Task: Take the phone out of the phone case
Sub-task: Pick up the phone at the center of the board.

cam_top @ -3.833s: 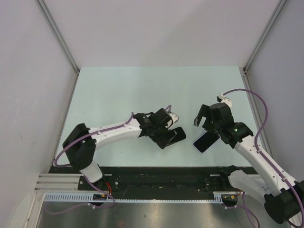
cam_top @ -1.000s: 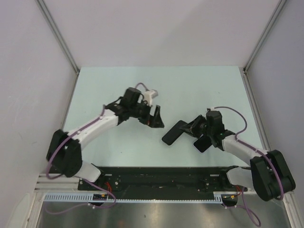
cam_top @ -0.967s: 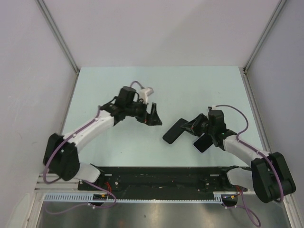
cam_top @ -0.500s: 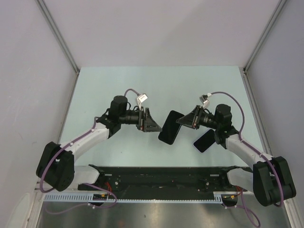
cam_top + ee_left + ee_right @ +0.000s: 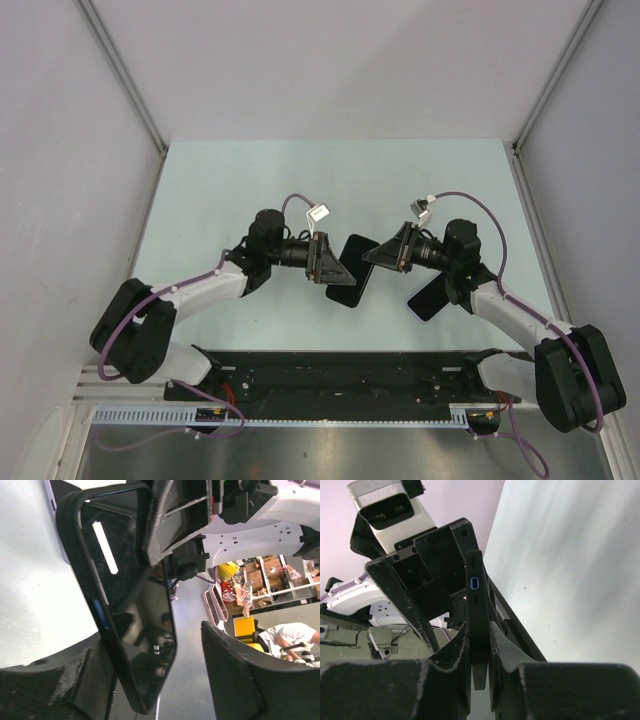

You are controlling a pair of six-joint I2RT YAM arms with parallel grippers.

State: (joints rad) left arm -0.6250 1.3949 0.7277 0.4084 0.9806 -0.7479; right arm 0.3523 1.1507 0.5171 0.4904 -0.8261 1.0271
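The black phone case with the glossy phone screen in it hangs above the table between the two arms. My right gripper is shut on its upper end; in the right wrist view the case's edge stands pinched between my right gripper. My left gripper is open and straddles the lower end. In the left wrist view the screen lies against one finger of my left gripper, and a gap separates it from the other finger.
A second dark slab with a pale purple rim lies flat on the pale green table, under the right arm. Walls stand on the left, right and far sides. A black rail runs along the near edge.
The left gripper lifted the cased phone off the table, and the right gripper took it over and swung it left. The left gripper rose, now straddles its lower end, and its jaws have narrowed.
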